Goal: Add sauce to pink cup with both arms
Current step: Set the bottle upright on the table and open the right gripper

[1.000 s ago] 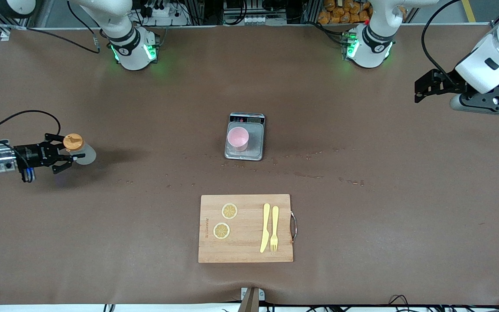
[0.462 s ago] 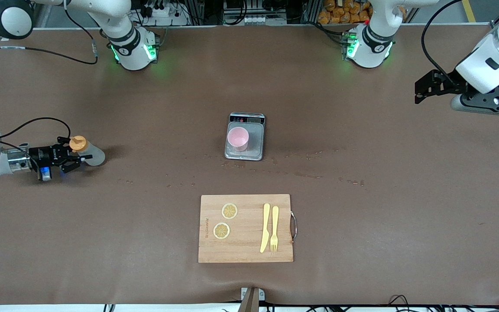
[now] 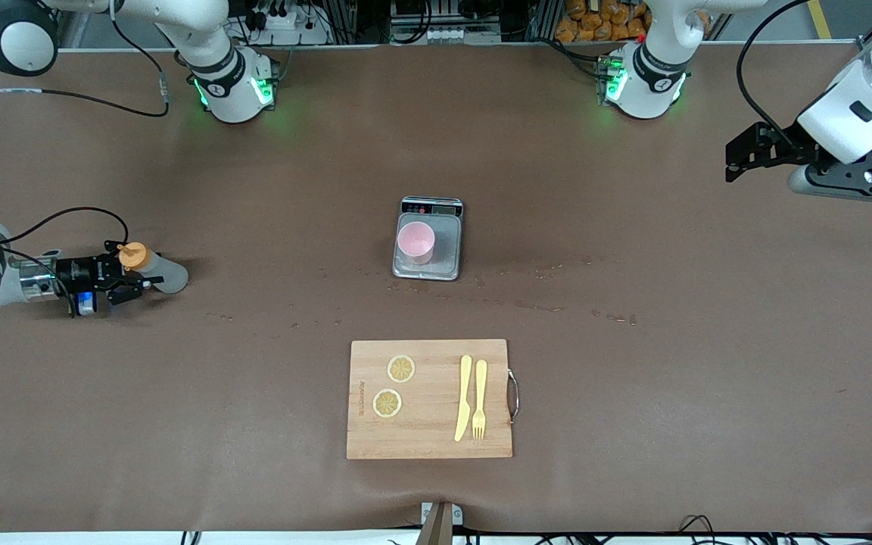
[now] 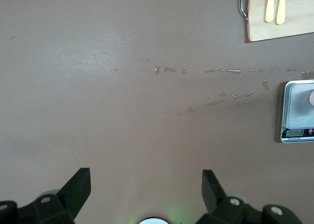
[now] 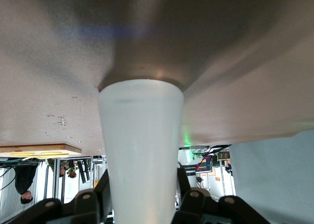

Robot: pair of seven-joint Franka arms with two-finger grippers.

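The sauce (image 3: 154, 269) stands on the table (image 3: 708, 363) at the right arm's end, its orange cap (image 3: 130, 255) up and its pale body resting on the brown surface. The right gripper (image 3: 135, 277) is at the bottle, one finger to each side of it near the neck. In the right wrist view the bottle (image 5: 141, 150) fills the space between the fingers (image 5: 192, 197), its base set down on the table; whether they press it or have let go I cannot tell.

The cup (image 3: 415, 242) sits on the tray of a grey scale (image 3: 443, 257) in the middle of the table, well apart from the bottle. Small wet spots (image 3: 534, 305) dot the surface from the scale toward the left arm's end.

Nearer the front camera than the scale lies a wooden board (image 3: 430, 439). On it are two lemon slices (image 3: 401, 369) toward the right arm's end, and a yellow knife (image 3: 464, 397) and fork (image 3: 479, 399) side by side toward the left arm's end, by the board's metal handle (image 3: 512, 393).

The left gripper (image 3: 739, 157) waits in the air over the left arm's end of the table, fingers (image 4: 211, 184) spread wide with nothing between them.
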